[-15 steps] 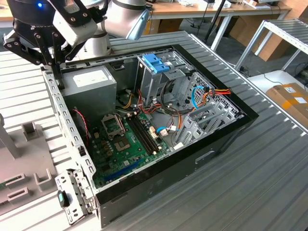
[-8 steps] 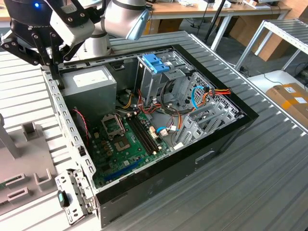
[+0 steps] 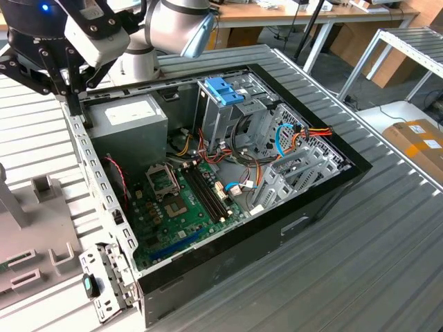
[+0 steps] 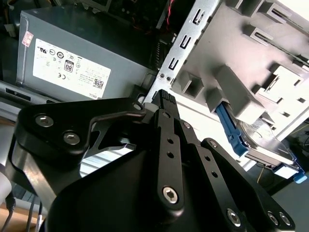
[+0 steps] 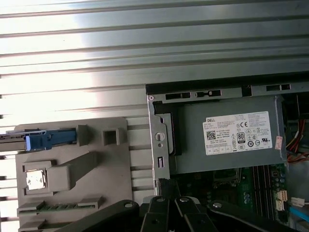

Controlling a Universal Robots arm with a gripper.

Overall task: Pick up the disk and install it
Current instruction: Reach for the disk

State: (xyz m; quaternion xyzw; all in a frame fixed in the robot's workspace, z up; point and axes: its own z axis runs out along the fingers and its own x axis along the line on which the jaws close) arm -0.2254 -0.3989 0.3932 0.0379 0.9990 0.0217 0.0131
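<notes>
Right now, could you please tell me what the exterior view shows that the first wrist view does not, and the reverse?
The exterior view adds the blue latch atop the metal drive cage inside the open case. The first wrist view adds the disk, held in the grey fixture outside the case. Both share the power supply and the green motherboard.

Ribbed grey metal tabletop (image 3: 374, 235) throughout; slats glaring white under strong light in first wrist view; wooden bench (image 3: 277, 12) on pale metal legs along far edge; grey floor (image 3: 339, 66) beyond, dark cable (image 3: 349, 98) trailing across it; slatted metal rack (image 3: 415, 41) at exterior view's right; cardboard box (image 3: 421, 142) below rack, beside white sheet (image 3: 384, 114).
</notes>
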